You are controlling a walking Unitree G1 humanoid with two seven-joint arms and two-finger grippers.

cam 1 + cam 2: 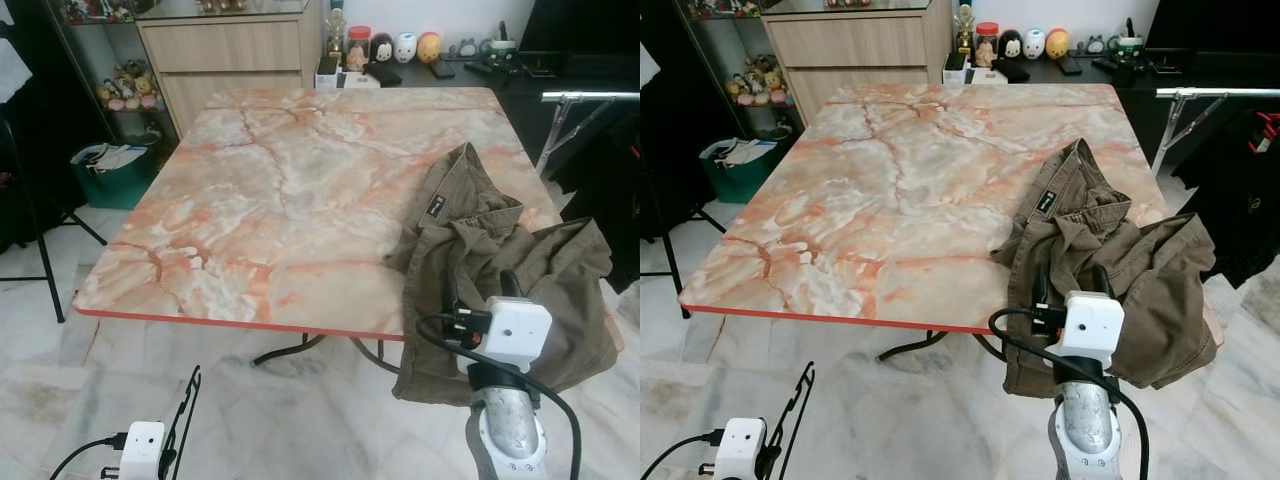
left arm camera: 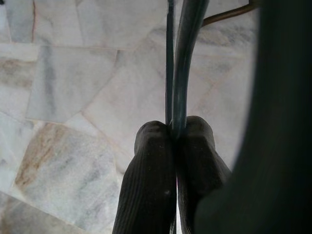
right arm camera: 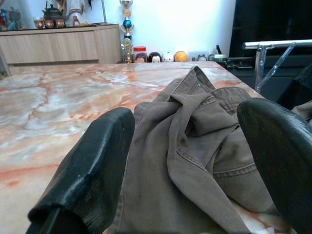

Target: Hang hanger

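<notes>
My left gripper (image 1: 168, 452) hangs low at the front left, below the table's edge. It is shut on a thin black hanger (image 1: 186, 408). In the left wrist view the two fingertips (image 2: 156, 146) pinch the hanger's wire (image 2: 176, 73) above the marble floor. An olive-brown garment (image 1: 500, 235) lies crumpled on the front right corner of the marble table (image 1: 270, 190), partly draped over the edge. My right gripper (image 1: 480, 290) is open just above the garment's near part. Its fingers (image 3: 97, 165) stand wide on either side of a fold in it.
A metal clothes rail (image 1: 590, 97) stands to the right of the table, with dark clothes below it. A green bin (image 1: 108, 175) and a black stand leg (image 1: 40, 240) are on the left. A wooden cabinet (image 1: 230, 50) and a counter with figurines (image 1: 400, 45) are behind.
</notes>
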